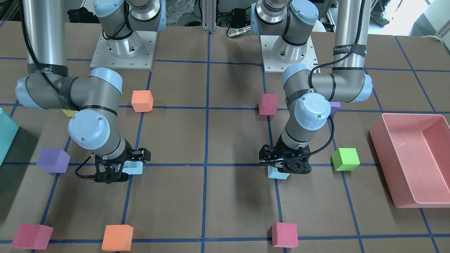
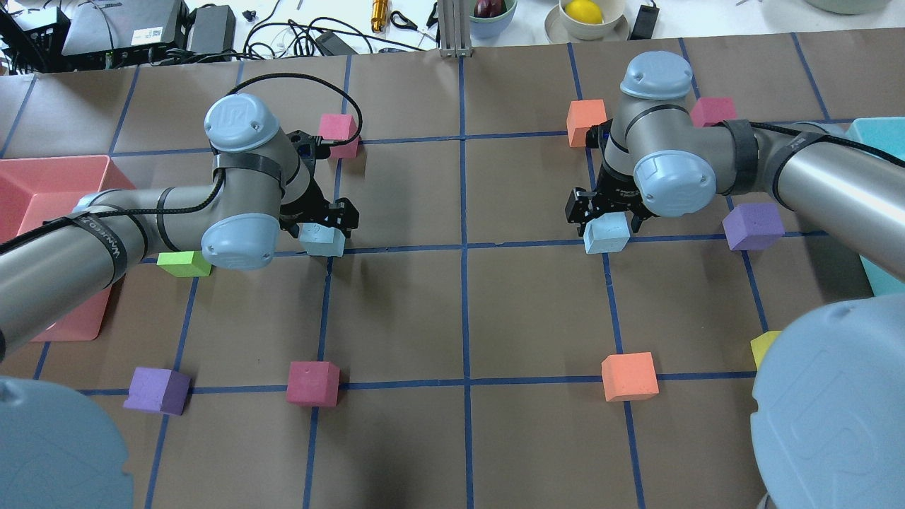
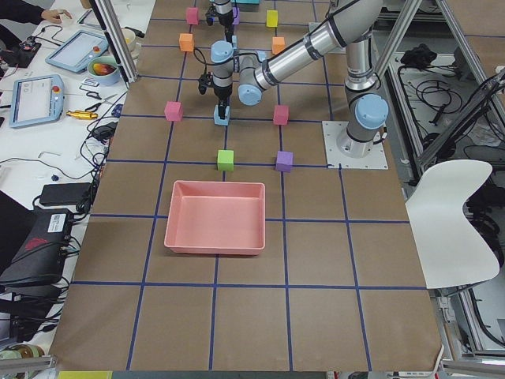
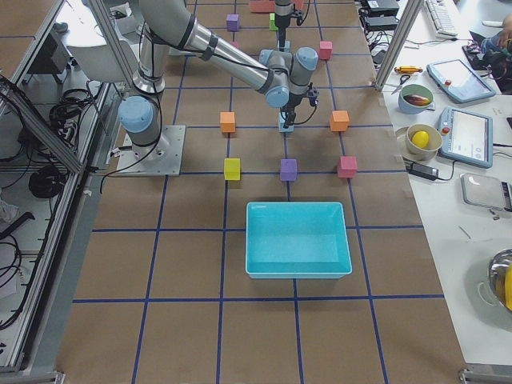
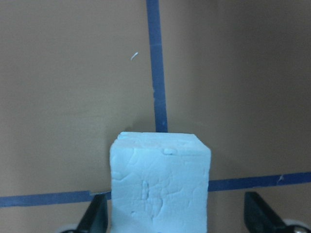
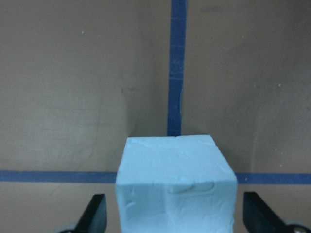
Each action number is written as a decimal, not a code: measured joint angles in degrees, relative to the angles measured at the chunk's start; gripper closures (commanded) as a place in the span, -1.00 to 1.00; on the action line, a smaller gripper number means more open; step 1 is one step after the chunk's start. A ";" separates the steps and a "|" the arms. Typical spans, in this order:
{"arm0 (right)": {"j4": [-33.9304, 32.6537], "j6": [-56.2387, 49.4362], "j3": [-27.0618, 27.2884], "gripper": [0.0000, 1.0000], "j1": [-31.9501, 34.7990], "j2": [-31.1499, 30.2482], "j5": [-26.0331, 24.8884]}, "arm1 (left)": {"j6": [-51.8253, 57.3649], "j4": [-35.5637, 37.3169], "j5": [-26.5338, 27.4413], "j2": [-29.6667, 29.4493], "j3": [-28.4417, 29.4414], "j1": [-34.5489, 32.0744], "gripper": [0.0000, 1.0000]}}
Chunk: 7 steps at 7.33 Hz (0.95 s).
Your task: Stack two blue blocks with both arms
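Note:
Two pale blue blocks rest on the brown table, far apart. My left gripper [image 2: 319,220] is open and lowered around the left blue block [image 2: 322,240]. In the left wrist view the block [image 5: 160,184] sits between the fingers, close to one finger [image 5: 97,218] and well apart from the other. My right gripper [image 2: 606,212] is open and lowered around the right blue block [image 2: 606,233]. In the right wrist view that block [image 6: 175,179] sits centred between the fingers with a gap on each side. In the front-facing view the blocks show under the left gripper [image 1: 284,166] and the right gripper [image 1: 117,170].
A pink bin [image 2: 53,161] stands at the table's left end and a teal bin [image 2: 877,131] at the right end. A green cube [image 2: 182,264], purple cube [image 2: 754,226], orange cube [image 2: 585,120] and magenta cube [image 2: 338,133] lie near the grippers. More cubes lie nearer the robot.

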 measured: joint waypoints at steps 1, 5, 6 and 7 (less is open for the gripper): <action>-2.19 0.00 0.07 0.99 0.00 0.60 0.04 | -0.20 0.66 1.54 -0.66 -0.07 -0.02 -0.23; -1.96 1.72 -3.25 1.00 1.08 -0.77 1.94 | -0.55 1.24 2.23 -1.87 0.12 -0.06 1.00; 0.98 5.40 -6.27 1.00 2.84 -1.51 3.30 | -0.68 1.14 1.59 -1.64 0.68 -0.06 1.00; 3.70 11.13 -9.48 1.00 5.63 -1.52 4.13 | -0.76 0.65 0.45 -1.04 1.60 -0.08 1.00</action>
